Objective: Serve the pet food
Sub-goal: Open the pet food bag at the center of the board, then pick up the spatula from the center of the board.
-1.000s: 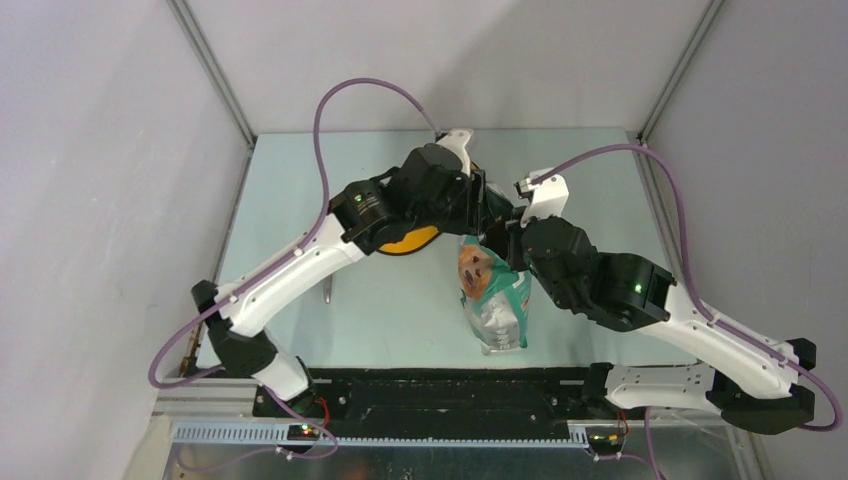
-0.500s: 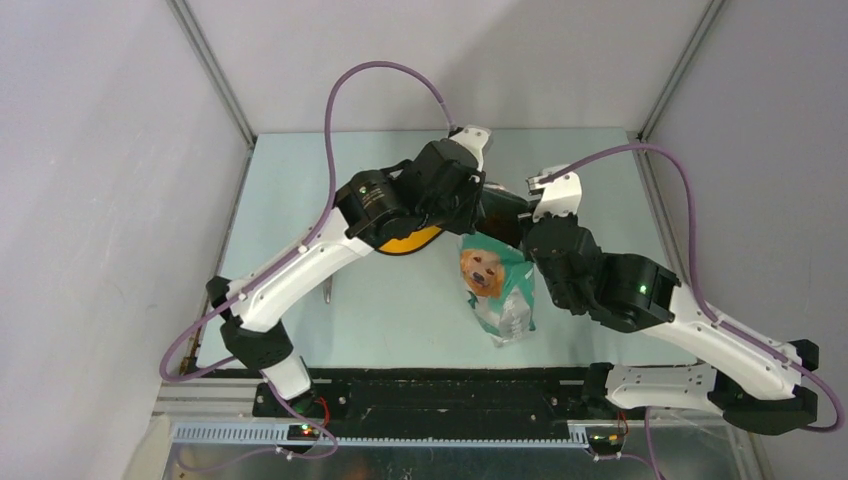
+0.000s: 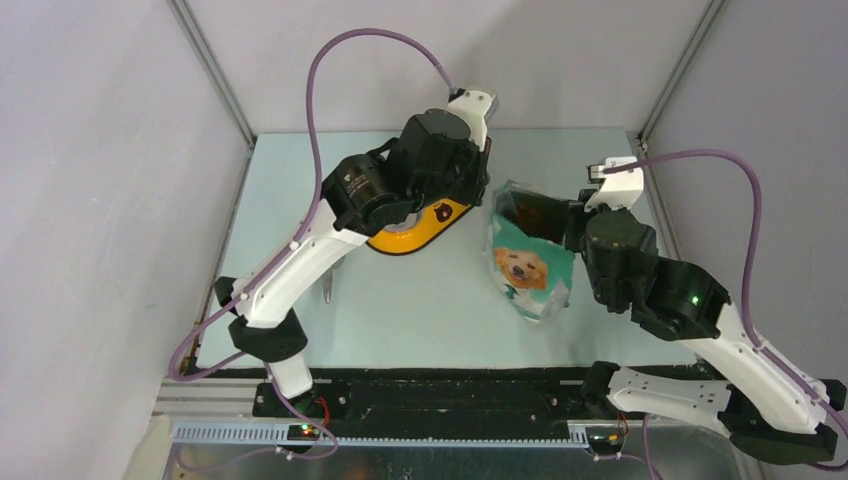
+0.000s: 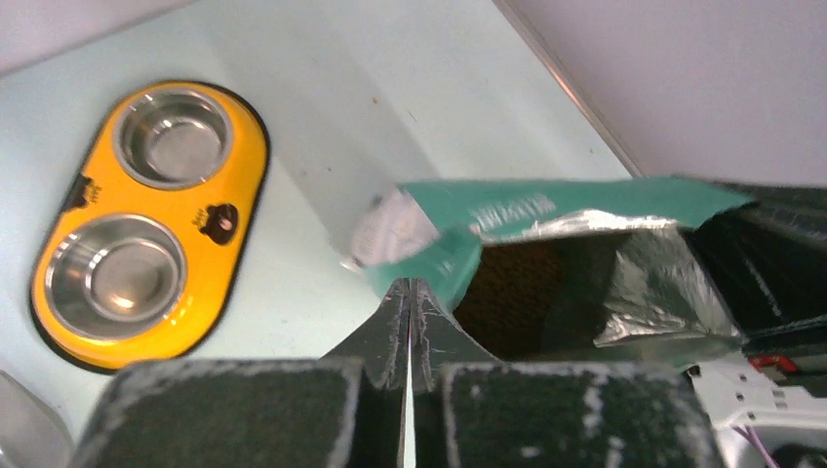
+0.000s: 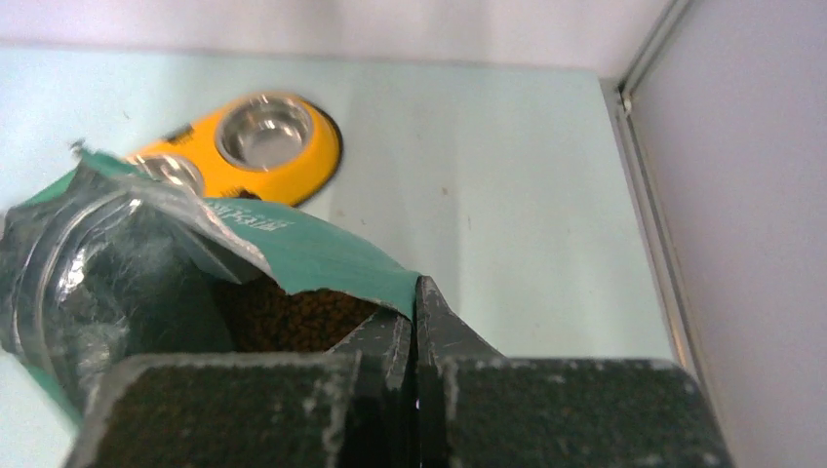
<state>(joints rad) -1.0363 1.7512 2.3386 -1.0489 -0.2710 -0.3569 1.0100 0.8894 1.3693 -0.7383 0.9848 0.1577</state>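
The teal-and-white foil bag (image 3: 527, 265) has shifted right, mouth open, brown kibble pellets (image 5: 293, 317) inside. The right end effector (image 5: 414, 292) grasps its lip. The left end effector (image 4: 410, 292) is shut and clear of the bag.

Bright, even light; the pet food (image 5: 293, 317) lies shadowed, the bag (image 4: 546, 200) motion-blurred.

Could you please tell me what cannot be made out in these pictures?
- Thin grey metal handle, top view: the left arm hides its far end.
- Small brown kibble pellets, wrist views: the teal foil-lined bag hides how much there is.
- Bag's white lettering, left wrist view: too blurred to read.
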